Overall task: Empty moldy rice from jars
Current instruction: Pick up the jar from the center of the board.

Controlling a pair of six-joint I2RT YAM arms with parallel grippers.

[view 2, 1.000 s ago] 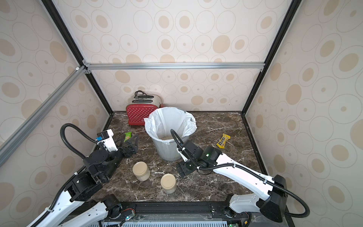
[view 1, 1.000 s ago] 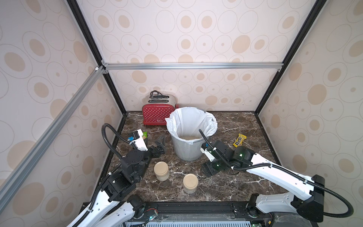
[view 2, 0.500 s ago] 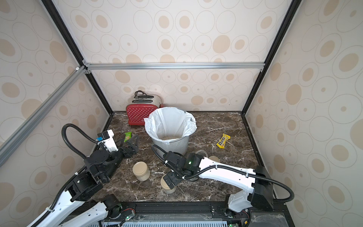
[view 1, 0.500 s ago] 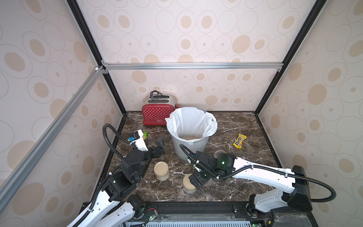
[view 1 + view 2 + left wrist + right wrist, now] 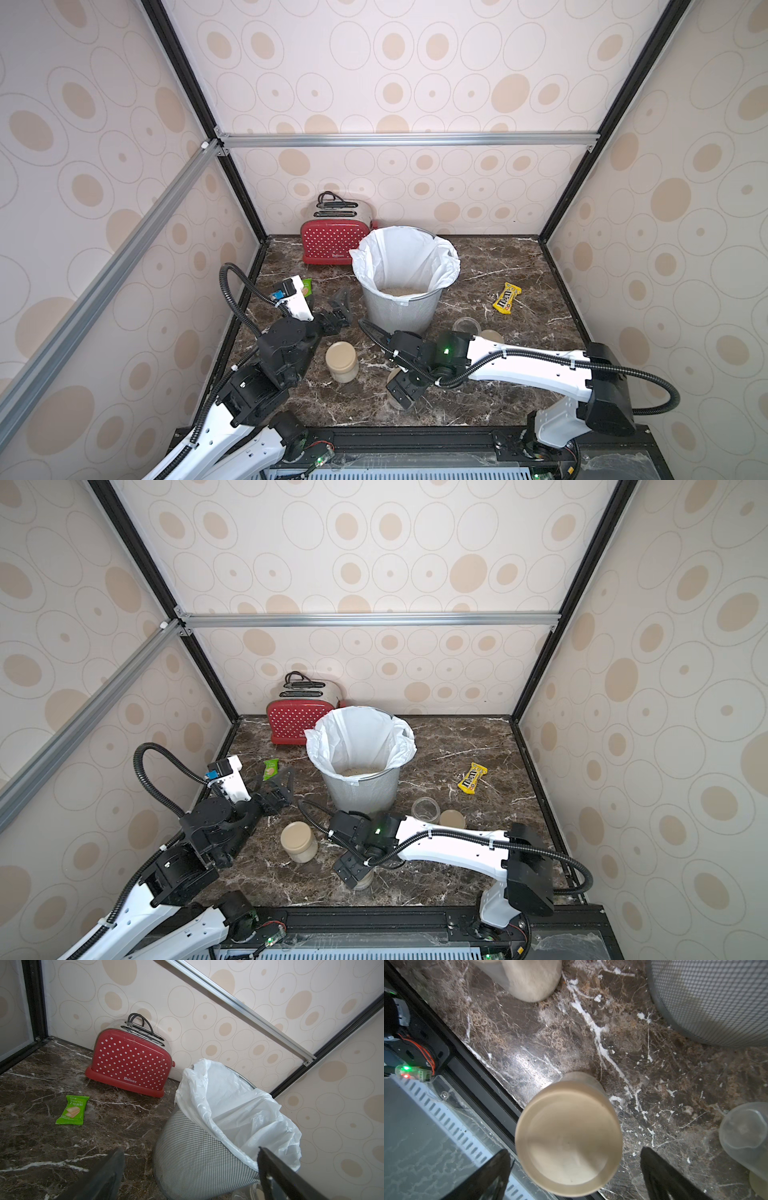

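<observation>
The moldy rice [image 5: 401, 291] from one jar lies at the bottom of the bin [image 5: 399, 316] — a pale heap inside the white bag. The empty jar [image 5: 467, 325] stands open on the table [image 5: 519, 270] just beside the bin. Its loose lid [image 5: 492, 336] lies next to it, a bit farther from the bin. So I think one jar is done and two are left.

The second jar [image 5: 341, 361] stands near the bin on the left arm's side. Its lid is on and it is full of rice. The third jar [image 5: 569, 1136] stands farther from the bin, close to the table's front edge, and its lid is on too.

The third jar is the one being worked on now. In the right wrist view its round lid sits right between the right fingers [image 5: 660, 1174], one finger on each side. These fingers are wide open and I see no touch — they hold nothing. In both top views they hang just above the jar.

The left fingers [image 5: 104, 1176] are open too. They hold nothing and point at the bin from close by.

I think the next job is to grab the third jar, take its lid off and tip the rice into the bin.
</observation>
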